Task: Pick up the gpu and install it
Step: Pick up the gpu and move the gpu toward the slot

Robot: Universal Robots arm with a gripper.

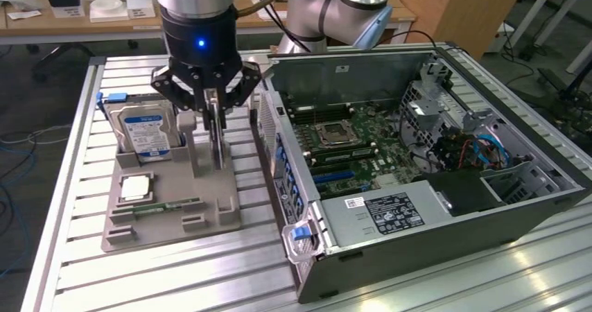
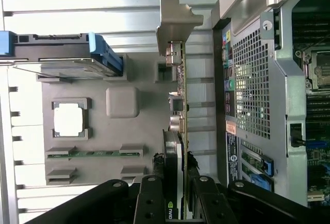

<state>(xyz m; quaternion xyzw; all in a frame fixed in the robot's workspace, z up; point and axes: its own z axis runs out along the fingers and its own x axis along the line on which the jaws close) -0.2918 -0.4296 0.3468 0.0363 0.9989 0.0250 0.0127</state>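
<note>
The gpu (image 1: 219, 149) is a thin dark card standing on edge over the grey parts holder (image 1: 199, 187), between the hard drive and the computer case. My gripper (image 1: 215, 111) hangs straight above it, shut on the card's upper edge. In the wrist view the gpu (image 2: 179, 105) runs edge-on away from my gripper (image 2: 175, 193), its silvery end bracket (image 2: 175, 20) at the far end. I cannot tell whether its lower edge still rests in the holder (image 2: 103, 126).
The open computer case (image 1: 416, 152) lies on its side close on the exterior view's right, motherboard (image 1: 351, 145) exposed. The holder also carries a blue-labelled hard drive (image 1: 146, 132), a processor (image 1: 136, 187) and a green memory stick (image 1: 166, 206). All stands on a slatted aluminium table (image 1: 74, 187).
</note>
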